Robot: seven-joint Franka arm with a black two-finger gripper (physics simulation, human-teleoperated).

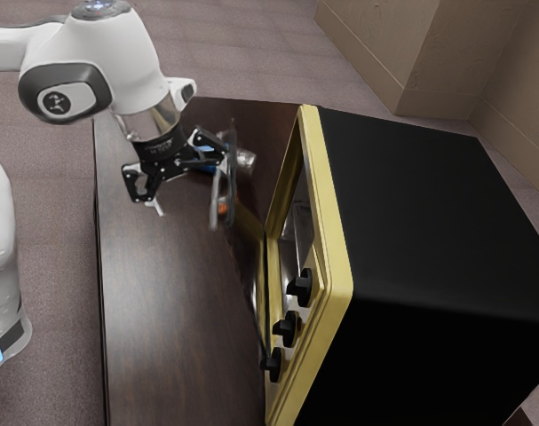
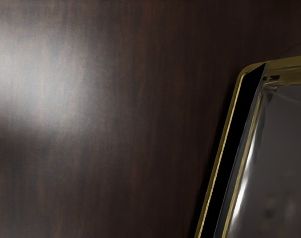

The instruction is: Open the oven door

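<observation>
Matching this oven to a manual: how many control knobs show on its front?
3, in a row down the oven's front: upper knob, middle knob, lower knob.

Dark wood-grained desk (image 1: 167,302), extending below the tool (image 1: 189,192); on it, near the tool, a black-and-yellow oven (image 1: 420,213).

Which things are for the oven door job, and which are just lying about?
For the job:
black oven with gold front
gold-rimmed glass door
black two-finger gripper

Just lying about:
small silvery thing on the dark wooden table, too unclear to name
</observation>
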